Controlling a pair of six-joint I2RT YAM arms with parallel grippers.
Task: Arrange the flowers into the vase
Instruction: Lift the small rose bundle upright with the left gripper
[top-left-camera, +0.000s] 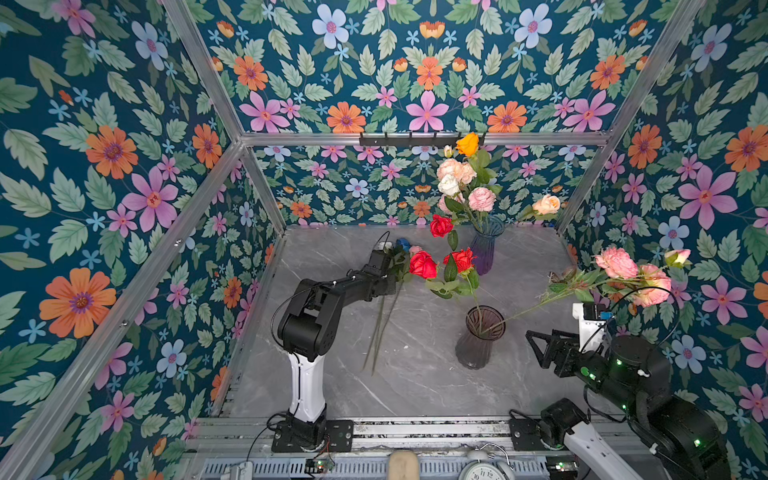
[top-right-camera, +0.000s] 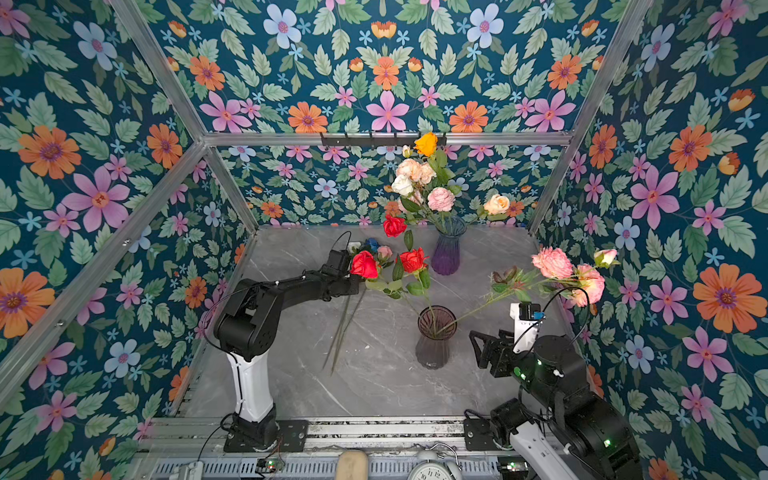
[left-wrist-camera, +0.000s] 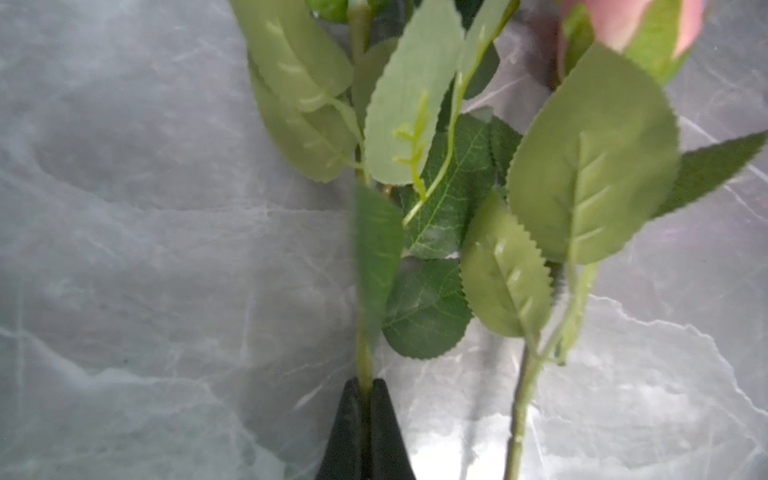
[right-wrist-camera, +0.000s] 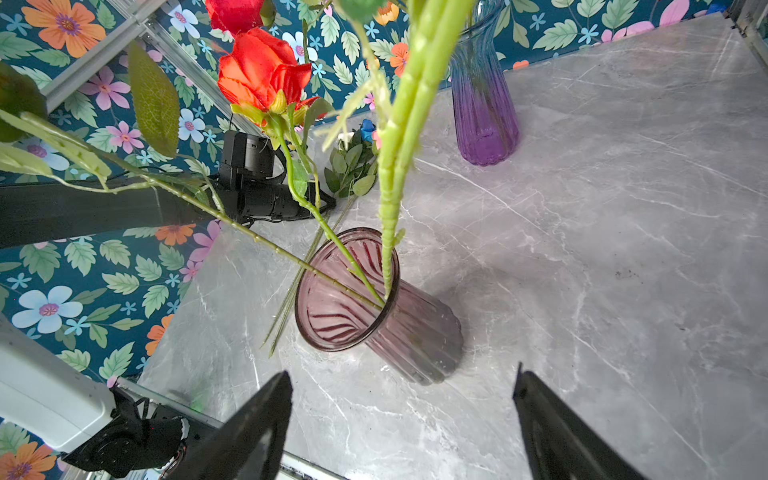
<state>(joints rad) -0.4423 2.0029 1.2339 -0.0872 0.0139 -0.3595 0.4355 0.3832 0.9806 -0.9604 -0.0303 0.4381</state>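
My left gripper (left-wrist-camera: 365, 384) is shut on a thin green flower stem (left-wrist-camera: 365, 357) just above the marble table. Its bloom is out of the left wrist view. A second stem (left-wrist-camera: 523, 395) with a pink bud (left-wrist-camera: 623, 20) lies beside it. In a top view this gripper (top-left-camera: 392, 274) sits among the leaves of loose flowers (top-left-camera: 403, 246) whose stems (top-left-camera: 380, 332) trail over the table. The smoky vase (top-left-camera: 478, 336) holds two red roses (top-left-camera: 423, 264) and a pink peony spray (top-left-camera: 631, 274) leaning right. My right gripper (right-wrist-camera: 401, 374) stands open and empty beside that vase (right-wrist-camera: 374, 311).
A blue-purple vase (top-left-camera: 486, 245) at the back holds a mixed bouquet (top-left-camera: 461, 178), with a peach rose (top-left-camera: 546, 204) to its right. Flowered walls and aluminium frame bars (top-left-camera: 415, 138) enclose the table. An alarm clock (top-left-camera: 484, 471) sits at the front edge.
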